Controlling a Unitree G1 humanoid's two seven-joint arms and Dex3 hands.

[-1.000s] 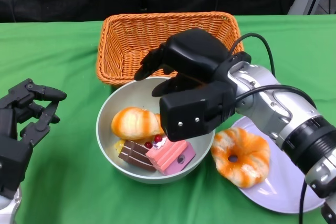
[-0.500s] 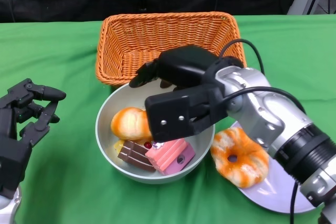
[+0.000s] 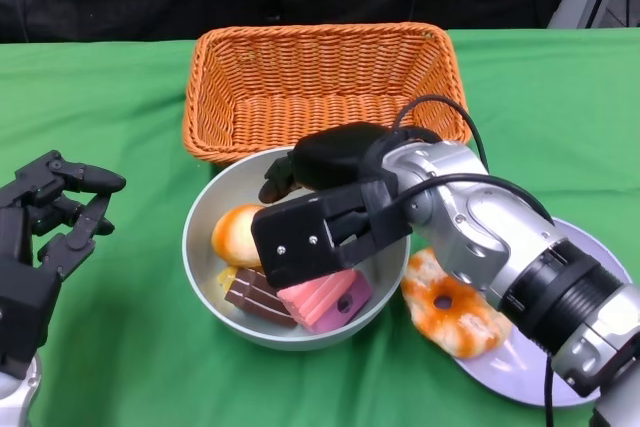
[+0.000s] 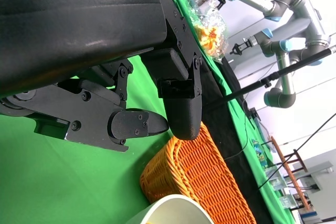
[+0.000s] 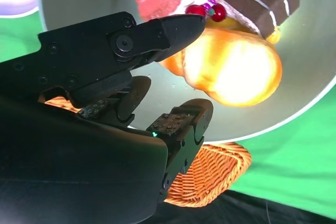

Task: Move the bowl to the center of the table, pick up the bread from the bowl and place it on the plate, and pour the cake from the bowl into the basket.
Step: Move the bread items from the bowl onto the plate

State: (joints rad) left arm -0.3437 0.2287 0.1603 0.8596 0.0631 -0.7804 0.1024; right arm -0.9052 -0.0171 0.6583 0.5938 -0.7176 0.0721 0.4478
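Bread [image 3: 238, 234] lengthwise across bowl [image 3: 205, 209]

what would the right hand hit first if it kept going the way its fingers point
Probably the bread in the bowl. In the right wrist view the right hand has its fingers spread, aimed at the bun, close to it but not plainly touching; depth is unclear.

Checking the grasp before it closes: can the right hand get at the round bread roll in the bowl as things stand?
Probably yes. The right hand is over the bowl with its fingers apart beside the bread roll. Nothing lies between them; the cake slices sit to one side.
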